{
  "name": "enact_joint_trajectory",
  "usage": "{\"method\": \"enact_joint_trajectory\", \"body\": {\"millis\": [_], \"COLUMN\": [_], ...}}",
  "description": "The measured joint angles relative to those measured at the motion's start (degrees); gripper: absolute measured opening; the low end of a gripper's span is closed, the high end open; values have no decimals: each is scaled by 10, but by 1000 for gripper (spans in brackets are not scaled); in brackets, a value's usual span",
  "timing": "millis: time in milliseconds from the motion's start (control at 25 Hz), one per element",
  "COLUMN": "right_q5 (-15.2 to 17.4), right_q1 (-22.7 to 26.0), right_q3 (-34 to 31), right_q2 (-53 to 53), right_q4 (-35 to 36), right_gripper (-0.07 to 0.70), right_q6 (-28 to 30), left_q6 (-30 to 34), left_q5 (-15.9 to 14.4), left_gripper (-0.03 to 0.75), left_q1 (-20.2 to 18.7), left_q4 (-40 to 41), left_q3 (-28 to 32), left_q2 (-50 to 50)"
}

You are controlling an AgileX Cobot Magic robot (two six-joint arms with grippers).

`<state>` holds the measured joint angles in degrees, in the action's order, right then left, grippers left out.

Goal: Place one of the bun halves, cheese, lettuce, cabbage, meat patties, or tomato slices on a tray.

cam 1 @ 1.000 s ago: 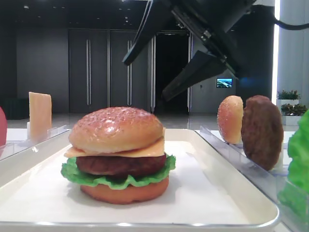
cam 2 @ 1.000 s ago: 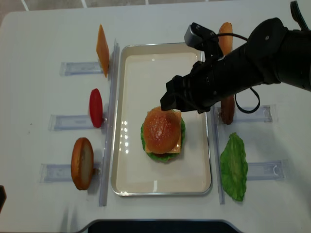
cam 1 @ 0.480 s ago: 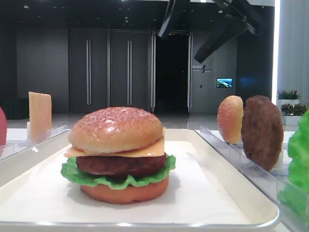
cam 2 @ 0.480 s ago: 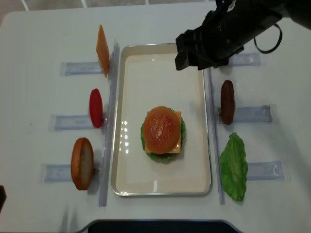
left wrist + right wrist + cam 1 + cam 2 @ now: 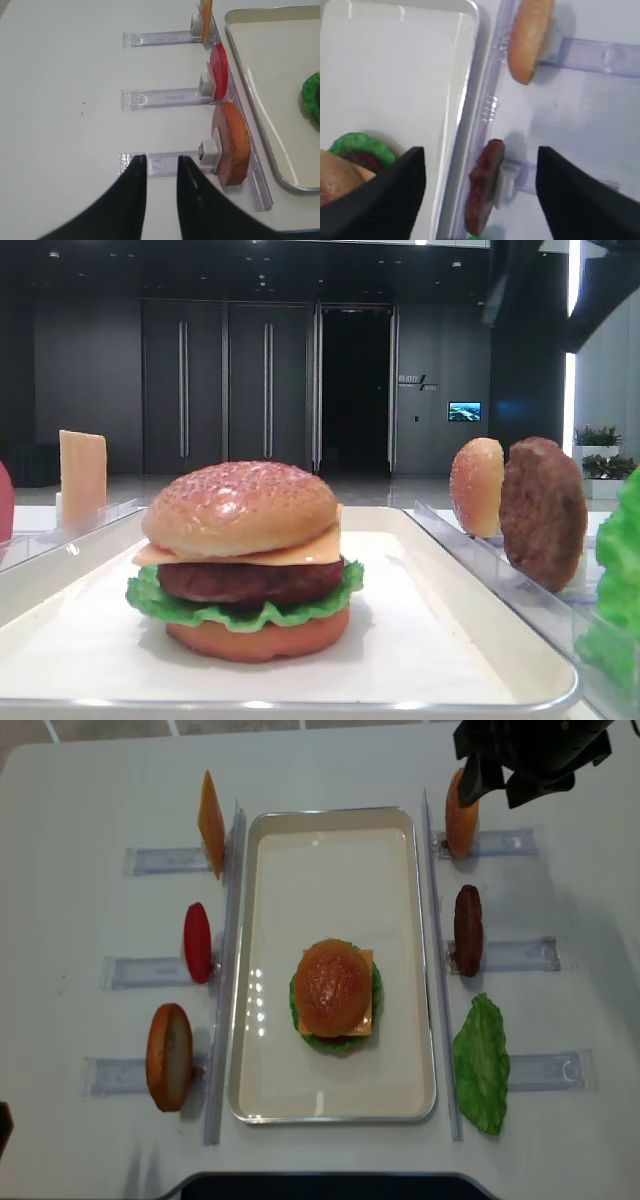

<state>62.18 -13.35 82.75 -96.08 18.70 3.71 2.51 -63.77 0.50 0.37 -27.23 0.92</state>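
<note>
Up and away went our right gripper [image 5: 480, 195], wide open and empty, leaving the bun top [image 5: 331, 983] on the burger in the tray [image 5: 330, 1105]. Our job looks done.

No legible text on tray [image 5: 331, 1113], food or holders, small wall sign [image 5: 410, 381] in background too blurred to read, lit screen [image 5: 464, 411] unreadable

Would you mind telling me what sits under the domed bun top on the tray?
Under the bun top lie a cheese slice, a meat patty, lettuce and a bun base, resting on the tray. Anything hidden between those layers cannot be seen.
</note>
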Motion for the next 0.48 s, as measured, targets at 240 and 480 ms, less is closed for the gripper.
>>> {"method": "enact_joint_trajectory", "body": {"millis": [240,480], "right_q5": [45,77], "right_q1": [75,104], "right_q3": [0,0], "right_q2": [0,0], "right_q4": [-32,-197], "right_gripper": [479,479], "right_q6": [2,-19], "left_q6": [0,0], "left_q5": [0,0], "left_gripper": [159,159], "left_q1": [0,0], "left_q4": [0,0], "left_q3": [0,0], "left_q2": [0,0]}}
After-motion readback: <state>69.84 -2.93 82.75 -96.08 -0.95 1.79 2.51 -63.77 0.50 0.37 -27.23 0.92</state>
